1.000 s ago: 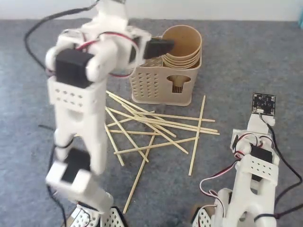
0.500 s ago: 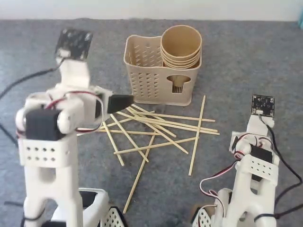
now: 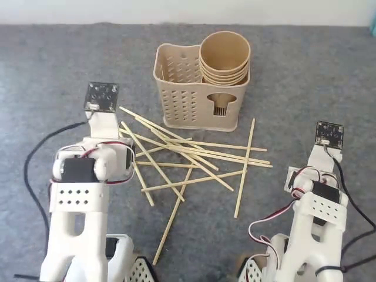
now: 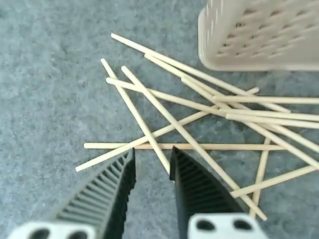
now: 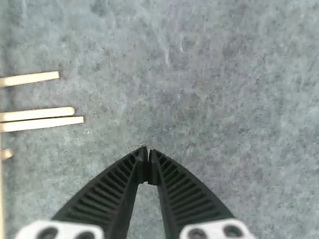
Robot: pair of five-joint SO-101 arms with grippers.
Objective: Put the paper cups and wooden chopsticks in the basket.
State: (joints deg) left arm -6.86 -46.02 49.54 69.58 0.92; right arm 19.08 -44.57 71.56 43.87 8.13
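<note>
Grey felt table (image 3: 53, 64): stacked brown paper cups (image 3: 225, 56) stand inside beige perforated plastic basket (image 3: 188, 103).
Scattered before the basket lie thin wooden chopsticks (image 3: 247, 158); left gripper (image 4: 152, 157) narrowly parted above them, right gripper (image 5: 145, 152) closed, empty.

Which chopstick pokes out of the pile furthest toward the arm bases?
The chopstick slanting out from the middle of the pile, directly away from the basket; every other one ends closer to it.
</note>
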